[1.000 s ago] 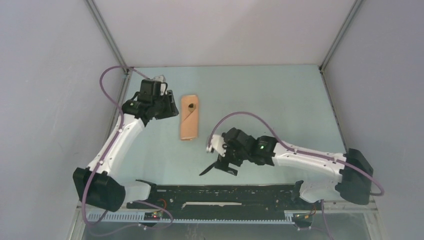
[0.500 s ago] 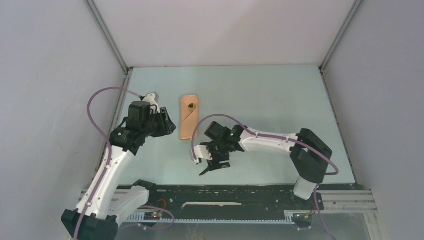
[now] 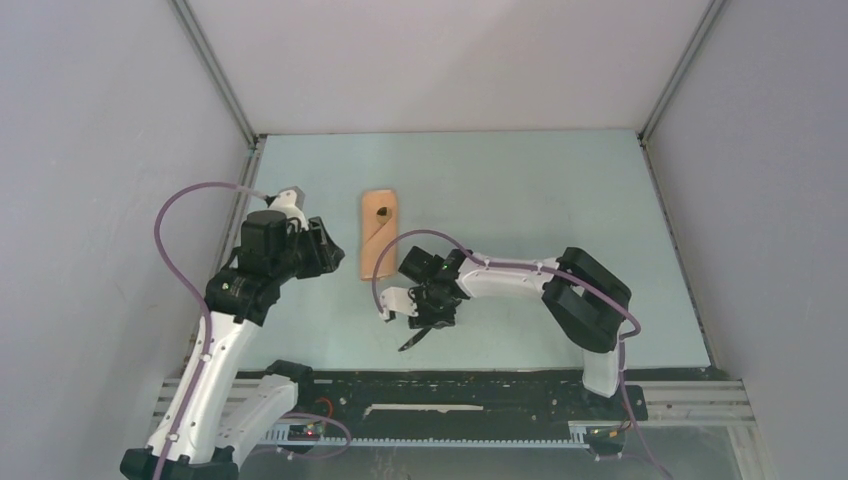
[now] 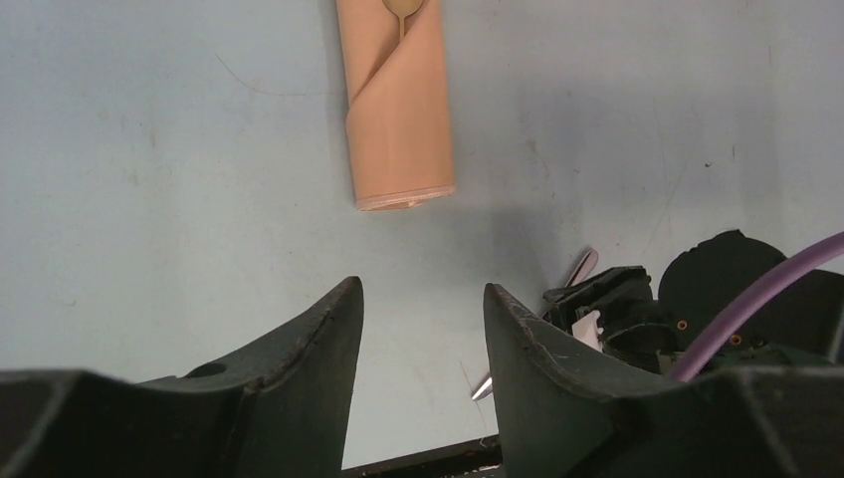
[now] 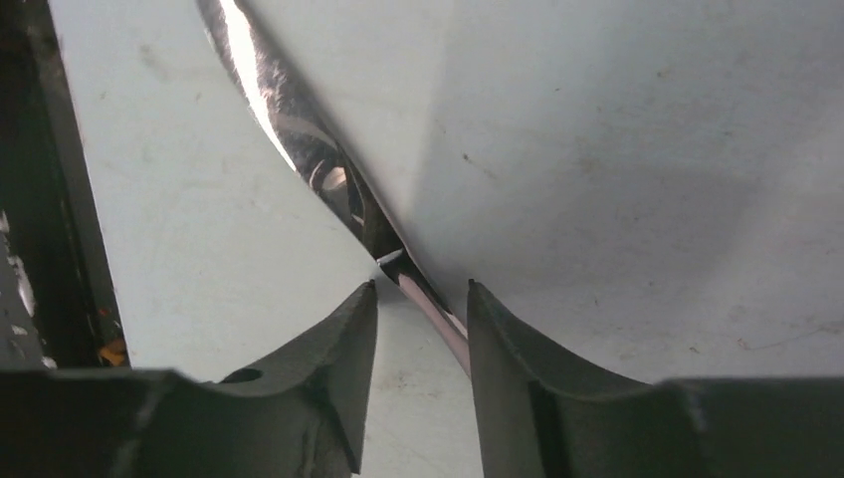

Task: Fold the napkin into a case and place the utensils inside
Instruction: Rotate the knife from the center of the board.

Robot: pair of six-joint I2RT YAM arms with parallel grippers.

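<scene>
Folding done: case (image 3: 378, 240) lies on bench (image 3: 520, 190) w/ spoon (image 3: 383, 211) tucked in. Left to do: knife (image 5: 299, 139), flat nr front edge. R tool (image 5: 420, 294) straddles it, jaws apart, not clamped yet. L tool (image 4: 422, 299) empty, jaws apart, nr case.

The upper right of the table (image 3: 560, 190) is lying open for passage. At centre left, the case (image 3: 379, 234) is standing between the left gripper (image 3: 336, 252) and the right gripper (image 3: 428, 322); the knife (image 3: 407, 344) is lying under the latter, lower centre.
</scene>
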